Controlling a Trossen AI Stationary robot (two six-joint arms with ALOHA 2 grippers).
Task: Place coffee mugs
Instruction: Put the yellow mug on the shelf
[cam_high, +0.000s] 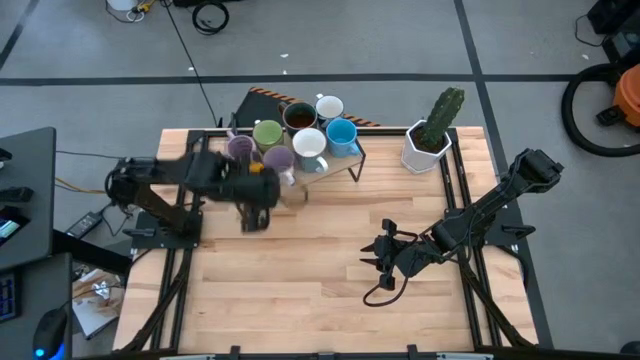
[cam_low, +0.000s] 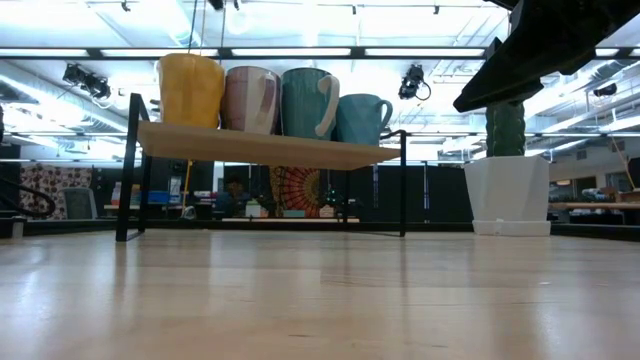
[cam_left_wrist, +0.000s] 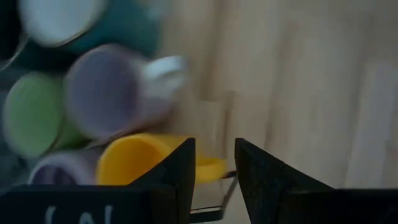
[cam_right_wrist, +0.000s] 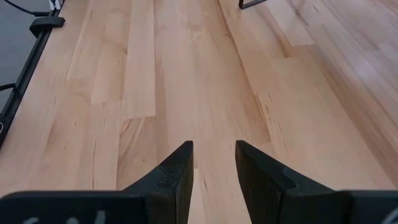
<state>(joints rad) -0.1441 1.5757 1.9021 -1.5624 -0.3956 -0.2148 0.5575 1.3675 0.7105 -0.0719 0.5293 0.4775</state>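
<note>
Dark left fingers (cam_left_wrist: 214, 180), slightly spread, hover empty just beside the orange mug (cam_left_wrist: 134, 163).

Both robot arms are dark, almost black. Each arm is made of boxy parts joined one after another. The left arm (cam_high: 190, 175) looks chunky and a bit blurry from above. The right arm (cam_high: 490, 210) is long and thin, with a boxy block at its far end. A thin black cable loops out beside the right tool (cam_high: 385, 258). Each tool has two flat black fingers (cam_right_wrist: 177, 177) with slanted tips, like little wedges. The fingers sit on a black bar that has small pale marks on it. The left tool (cam_left_wrist: 214, 168) has the same two wedge fingers (cam_left_wrist: 261, 180). In the low view, one arm shows only as a big dark shape.
</note>
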